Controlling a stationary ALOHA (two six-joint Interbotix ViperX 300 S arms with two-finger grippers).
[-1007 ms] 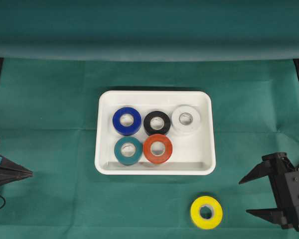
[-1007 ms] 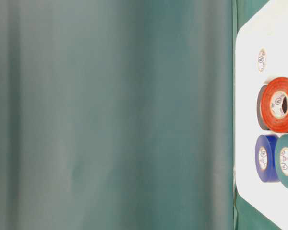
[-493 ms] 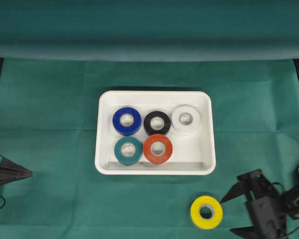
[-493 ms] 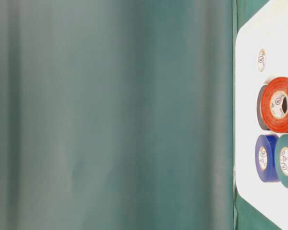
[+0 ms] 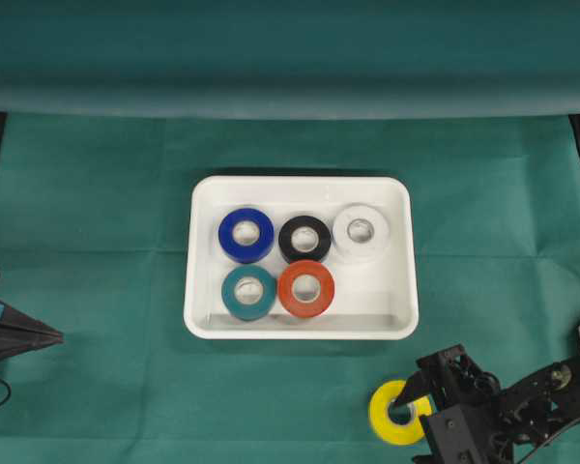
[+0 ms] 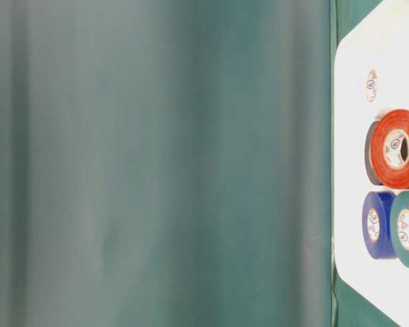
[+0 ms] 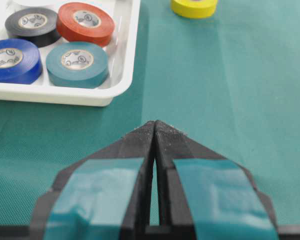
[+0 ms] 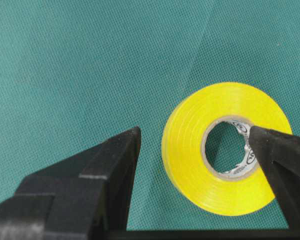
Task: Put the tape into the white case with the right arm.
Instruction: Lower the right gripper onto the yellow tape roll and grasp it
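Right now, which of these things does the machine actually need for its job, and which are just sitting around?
Needed:
- yellow tape, on the cloth outside the case
- white case
- right end effector, open, one finger at the roll's hole, one outside its rim

Sitting around:
- blue, black, white, teal, red rolls, already in the case
- left end effector, shut
- green cloth

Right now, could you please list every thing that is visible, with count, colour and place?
white case: one, white, middle of the cloth.
tape rolls in the case: five; blue, black, white, teal, orange.
yellow tape: one, on the cloth, below the case.
green cloth: one, covers the table.
left gripper: black with light-blue bands, shut, left edge.
right gripper: black, open, one finger in the yellow tape's hole, one outside.
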